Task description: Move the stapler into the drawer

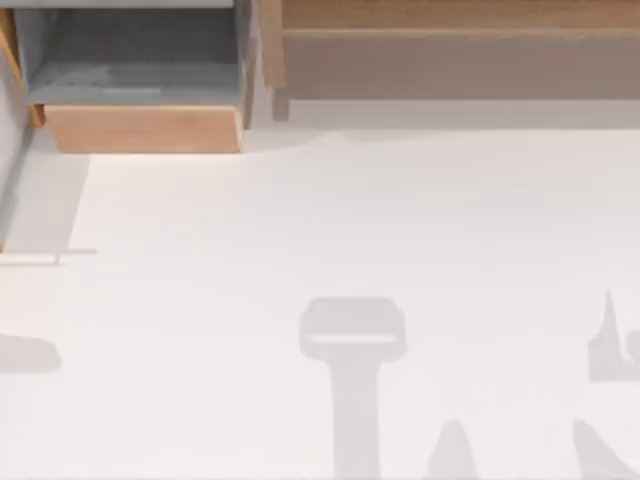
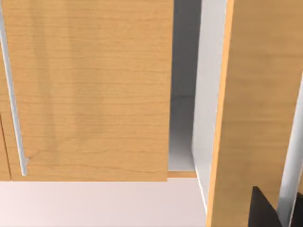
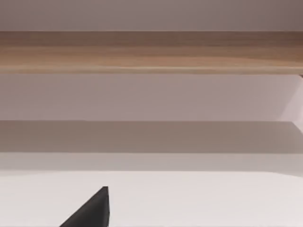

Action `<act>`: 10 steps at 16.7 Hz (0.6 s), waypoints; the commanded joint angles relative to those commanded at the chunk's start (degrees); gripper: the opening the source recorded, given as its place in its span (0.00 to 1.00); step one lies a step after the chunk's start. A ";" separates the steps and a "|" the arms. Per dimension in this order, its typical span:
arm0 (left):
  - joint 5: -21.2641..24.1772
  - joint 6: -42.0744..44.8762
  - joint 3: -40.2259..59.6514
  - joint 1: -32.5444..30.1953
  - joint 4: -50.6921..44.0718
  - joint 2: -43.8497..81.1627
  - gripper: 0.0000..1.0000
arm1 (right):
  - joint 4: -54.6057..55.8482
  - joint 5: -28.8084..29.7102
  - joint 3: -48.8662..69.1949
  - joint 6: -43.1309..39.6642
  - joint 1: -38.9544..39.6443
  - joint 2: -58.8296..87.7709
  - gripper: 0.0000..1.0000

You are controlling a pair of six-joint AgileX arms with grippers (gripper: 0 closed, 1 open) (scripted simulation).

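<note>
The drawer point(image 1: 145, 128) stands pulled out at the floor's back left, with a tan wood front panel and a grey inside. On its grey floor lies a thin whitish streak point(image 1: 130, 90); it may be the stapler, but I cannot tell. A dark part of my left gripper point(image 2: 265, 208) shows in the left wrist view, close before tan wood panels point(image 2: 94, 90) with a grey gap point(image 2: 182, 94) between them. A dark part of my right gripper point(image 3: 92, 210) hangs above the white floor, facing the wide wooden unit point(image 3: 151, 52).
The wide wooden unit point(image 1: 450, 40) with a long beige-grey recess runs along the back right. A flat grey T-shaped shadow point(image 1: 355, 400), crossed by a pale bar, lies on the floor's middle front. Arm shadows point(image 1: 610, 345) fall at the right and left edges.
</note>
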 joint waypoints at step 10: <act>-2.92 -0.27 5.15 -2.79 -3.47 2.81 0.00 | 0.00 0.00 0.00 0.00 0.00 0.00 1.00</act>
